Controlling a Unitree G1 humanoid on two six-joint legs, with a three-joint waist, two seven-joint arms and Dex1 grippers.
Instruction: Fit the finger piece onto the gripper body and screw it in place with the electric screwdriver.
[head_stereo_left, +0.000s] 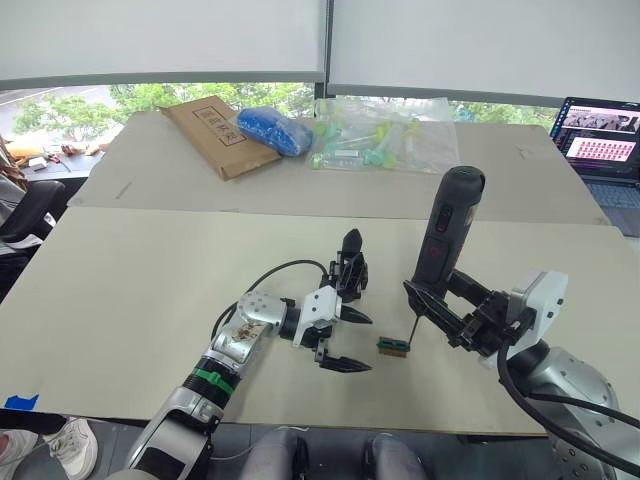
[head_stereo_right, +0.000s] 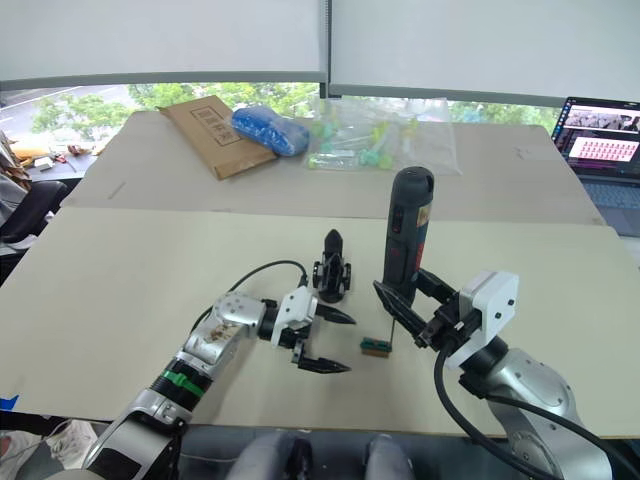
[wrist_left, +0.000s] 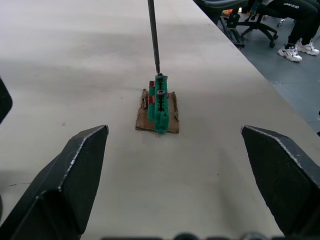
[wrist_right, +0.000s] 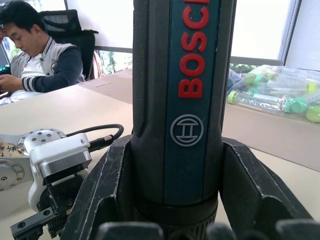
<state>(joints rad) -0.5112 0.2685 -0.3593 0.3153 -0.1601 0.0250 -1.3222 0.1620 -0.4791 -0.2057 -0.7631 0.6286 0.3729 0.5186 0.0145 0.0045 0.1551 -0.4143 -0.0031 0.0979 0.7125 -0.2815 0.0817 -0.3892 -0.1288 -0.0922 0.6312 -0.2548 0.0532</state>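
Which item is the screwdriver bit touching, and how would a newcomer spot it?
On the near table, look between the two grippers, below the upright electric screwdriver held by the right gripper. There sits a small green block on a brown scrap. It is the one green thing there; the gripper body nearby is black.

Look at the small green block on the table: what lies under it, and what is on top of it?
Under the green block lies a brown pad, on the table. The screwdriver bit touches its top. What is beneath the pad is the table top.
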